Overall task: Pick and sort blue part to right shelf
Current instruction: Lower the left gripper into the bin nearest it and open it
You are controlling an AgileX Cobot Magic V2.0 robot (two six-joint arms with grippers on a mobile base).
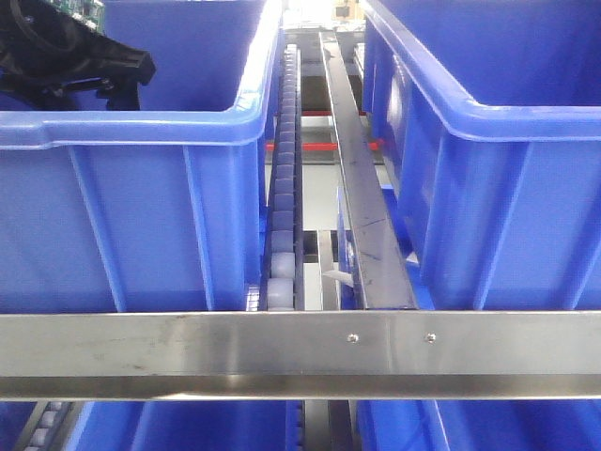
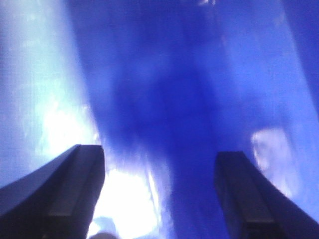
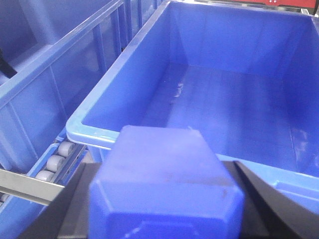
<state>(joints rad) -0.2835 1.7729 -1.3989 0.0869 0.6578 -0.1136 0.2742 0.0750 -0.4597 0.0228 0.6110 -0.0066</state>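
Closest to my right wrist camera is the blue part [image 3: 164, 184], which fills the lower middle of the view. It is a matte blue, boxy block with a flat upper face, faint scuffs and angled facets at its near end. My right gripper [image 3: 167, 204] is clamped on it, with a dark finger [image 3: 75, 209] pressed against each side. The part sits at the near rim of the right crate [image 3: 234, 40], in front of the opening and not down inside it.

To the left of that crate, grey rollers [image 3: 55, 159] run towards the far end, and the ribbed wall of the left crate [image 3: 50, 74] rises beyond them.

In the front view, the right shelf [image 1: 364, 225] shows its flat steel crossbar [image 1: 188, 352] across the near edge, with two screws [image 1: 352, 337] right of centre. It lies between that camera and both crates. The roller track [image 1: 282, 216] runs from near to far between the crates. More blue plastic [image 1: 216, 427] shows below the bar.

The right crate shows a glossy floor and bare walls. My black left arm [image 1: 75, 56] reaches over the far left corner of the left crate. My left gripper [image 2: 159, 194] has its two dark fingers [image 2: 75, 194] spread wide apart with nothing between them, and only a blurred blue surface beyond.
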